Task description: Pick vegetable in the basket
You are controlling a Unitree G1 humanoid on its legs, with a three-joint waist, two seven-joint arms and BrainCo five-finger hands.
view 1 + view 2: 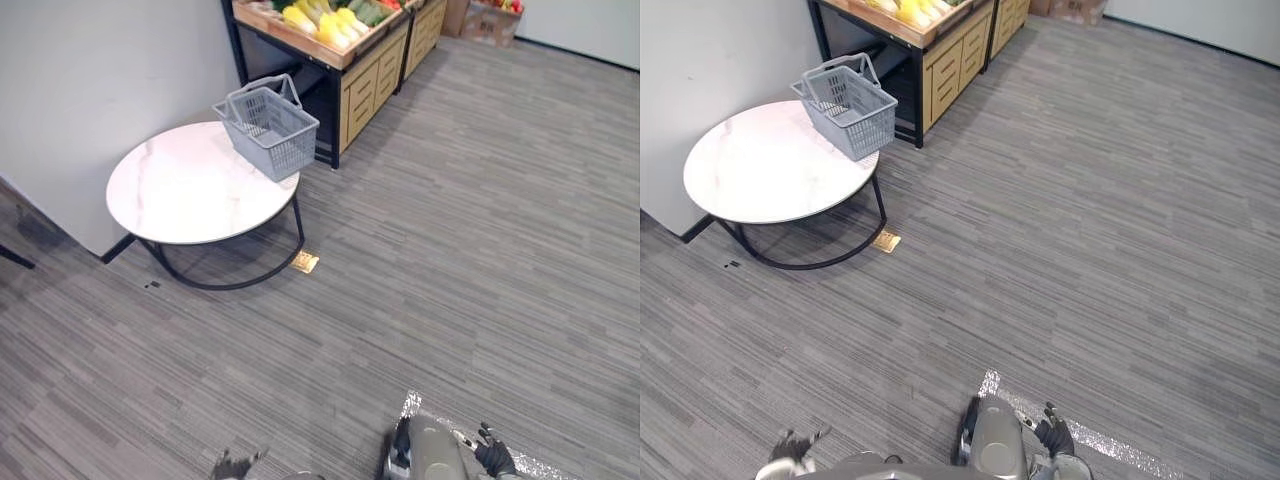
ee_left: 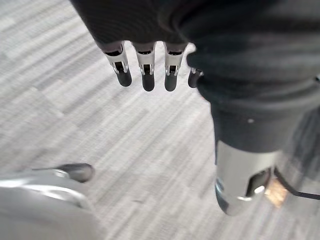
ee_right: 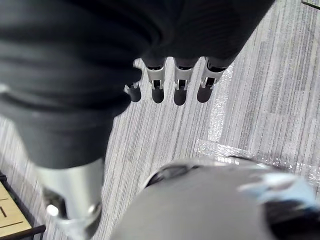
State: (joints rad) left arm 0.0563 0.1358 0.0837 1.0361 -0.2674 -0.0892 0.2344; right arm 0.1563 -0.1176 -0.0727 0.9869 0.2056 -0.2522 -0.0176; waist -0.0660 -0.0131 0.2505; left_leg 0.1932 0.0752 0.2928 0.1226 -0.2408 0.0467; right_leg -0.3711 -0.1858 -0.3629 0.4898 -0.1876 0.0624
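Left hand (image 2: 148,65) hanging low, fingers relaxed, right hand (image 3: 180,82) the same

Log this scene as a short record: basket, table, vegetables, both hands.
table: round, white top, dark frame.
vegetables: yellow and green, on the wooden shelf behind the table.
basket: grey, handles up, standing on the table's edge nearest the shelf; nothing seen inside.
left robot hand: open, hanging over the floor, holding nothing.
right robot hand: open, over the floor, holding nothing.

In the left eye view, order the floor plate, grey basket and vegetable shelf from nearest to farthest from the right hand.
From the right hand:
1. Floor plate, by the table.
2. Grey basket, on the tabletop.
3. Vegetable shelf, behind the basket.
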